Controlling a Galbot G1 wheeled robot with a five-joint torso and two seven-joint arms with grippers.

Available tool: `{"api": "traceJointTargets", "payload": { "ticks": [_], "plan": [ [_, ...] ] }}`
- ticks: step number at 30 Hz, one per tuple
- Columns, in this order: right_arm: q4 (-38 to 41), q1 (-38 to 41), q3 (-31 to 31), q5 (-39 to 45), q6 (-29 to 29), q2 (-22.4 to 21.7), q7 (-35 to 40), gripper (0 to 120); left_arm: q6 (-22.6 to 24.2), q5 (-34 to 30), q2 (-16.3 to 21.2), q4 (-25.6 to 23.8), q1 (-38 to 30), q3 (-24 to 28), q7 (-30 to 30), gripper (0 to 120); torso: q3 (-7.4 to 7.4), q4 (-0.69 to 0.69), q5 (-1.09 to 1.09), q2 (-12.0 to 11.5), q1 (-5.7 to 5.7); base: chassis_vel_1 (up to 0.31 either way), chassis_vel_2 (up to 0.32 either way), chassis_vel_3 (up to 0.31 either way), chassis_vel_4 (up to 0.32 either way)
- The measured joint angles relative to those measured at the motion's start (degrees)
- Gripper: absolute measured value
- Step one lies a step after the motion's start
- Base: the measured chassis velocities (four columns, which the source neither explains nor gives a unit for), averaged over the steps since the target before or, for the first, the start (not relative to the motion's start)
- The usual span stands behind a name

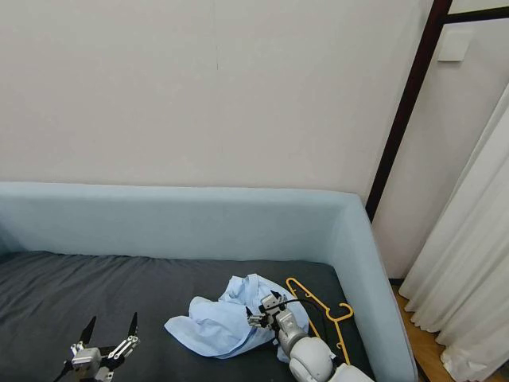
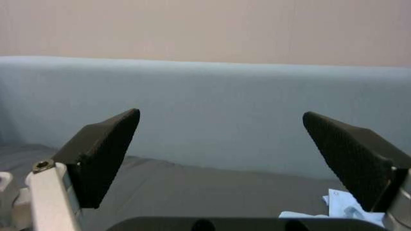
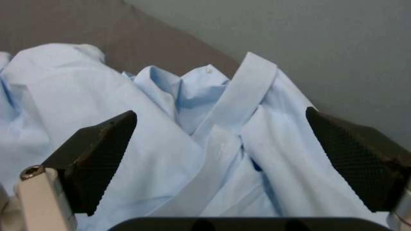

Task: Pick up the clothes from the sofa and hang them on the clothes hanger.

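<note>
A crumpled light blue shirt [image 1: 227, 318] lies on the dark seat of the sofa [image 1: 95, 286], near its right end. An orange hanger [image 1: 322, 312] lies flat just right of the shirt. My right gripper [image 1: 260, 313] hovers over the shirt's right part, fingers spread wide, nothing between them. In the right wrist view the shirt [image 3: 192, 139] with its collar and button strip lies close under the open gripper [image 3: 224, 159]. My left gripper [image 1: 111, 330] stands open low at the front left, well away from the shirt. From the left wrist its open gripper [image 2: 224, 159] faces the sofa back, a corner of the shirt [image 2: 340, 207] beside it.
The pale blue sofa backrest [image 1: 175, 223] runs across behind the seat, and its right arm [image 1: 374, 302] borders the hanger. A dark door frame [image 1: 406, 103] and white curtain [image 1: 469, 286] stand to the right. The seat left of the shirt is bare.
</note>
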Motion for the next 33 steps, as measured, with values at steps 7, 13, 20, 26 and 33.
{"api": "traceJointTargets", "payload": {
  "ticks": [7,13,20,26,33],
  "plan": [
    [-2.5,0.0,-2.2,-7.3,-3.0,1.8,3.7,87,-0.3,0.4,-0.8,0.2,-0.2,-0.2,-0.2,100,0.00,0.00,0.00,0.0,0.00,0.000,0.000,0.000,0.000],
    [-3.4,-0.1,-2.9,-10.7,-6.2,2.2,5.8,65,-0.3,0.8,-1.1,1.3,-1.3,0.3,-0.3,100,0.00,0.00,0.00,0.0,0.00,0.000,0.000,0.000,0.000],
    [-4.1,-0.7,-2.9,-14.7,-6.6,1.3,4.9,36,-0.1,1.2,-1.2,2.5,-2.3,0.9,-0.5,100,0.00,0.00,0.00,0.0,0.00,0.000,0.000,0.000,0.000],
    [-3.6,-1.6,-3.0,-15.9,-6.6,0.7,3.7,20,-0.1,1.2,-0.7,2.9,-2.5,0.9,-0.7,100,0.00,-0.01,0.00,0.0,0.00,0.000,0.000,0.000,0.000],
    [-3.2,-2.3,-2.4,-17.6,-5.4,0.2,3.4,0,-0.1,1.1,-0.1,3.1,-2.5,0.8,-0.9,100,0.00,0.00,0.01,0.0,-0.01,0.000,0.000,0.000,0.000]
  ]
}}
